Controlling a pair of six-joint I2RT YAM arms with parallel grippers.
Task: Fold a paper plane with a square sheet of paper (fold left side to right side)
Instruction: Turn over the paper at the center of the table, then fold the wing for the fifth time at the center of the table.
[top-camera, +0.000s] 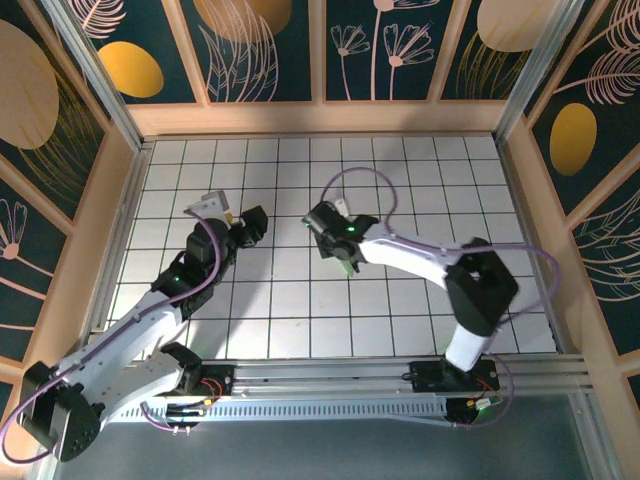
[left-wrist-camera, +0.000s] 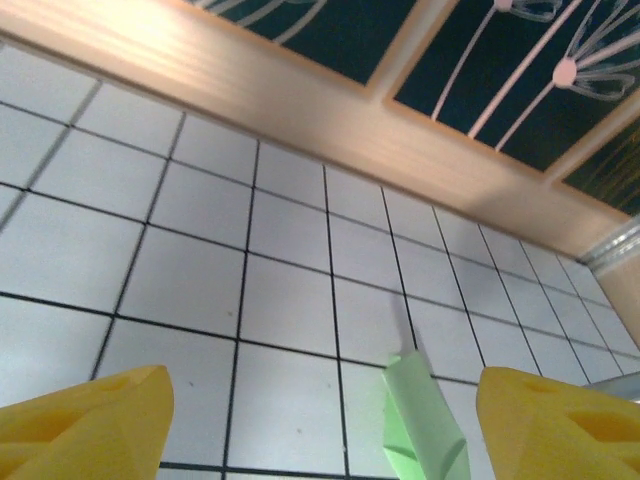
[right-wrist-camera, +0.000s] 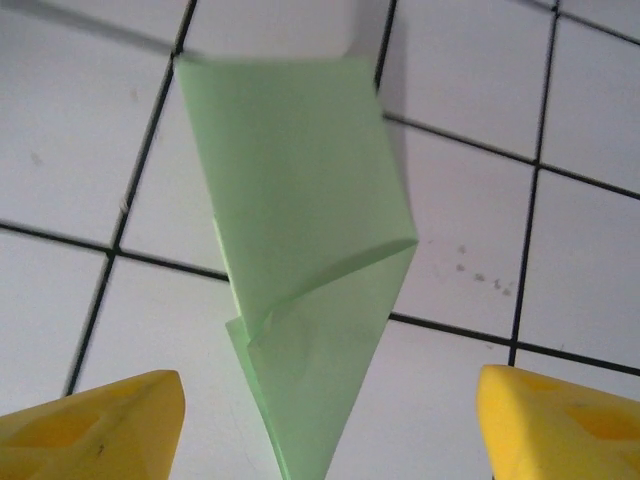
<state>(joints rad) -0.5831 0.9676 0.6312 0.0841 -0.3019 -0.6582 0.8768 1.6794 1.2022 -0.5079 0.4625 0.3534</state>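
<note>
While paper plane (right-wrist-camera: 300, 200) lies on grid table (right-wrist-camera: 80, 130), right fingers (right-wrist-camera: 100, 435) and left fingers (left-wrist-camera: 90, 430) stand spread apart, gripping nothing.

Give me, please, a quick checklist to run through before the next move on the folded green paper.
1. Right tool open and clear of the paper plane: ok.
2. Left tool open and holding nothing: ok.
3. Paper plane lying on the table, below the right tool's jaws: ok.
4. Folds pressed flat: not ok, one layer's edge bows loosely.
5. Plane fully folded: cannot tell, its near end is cut off in the wrist views.
</note>
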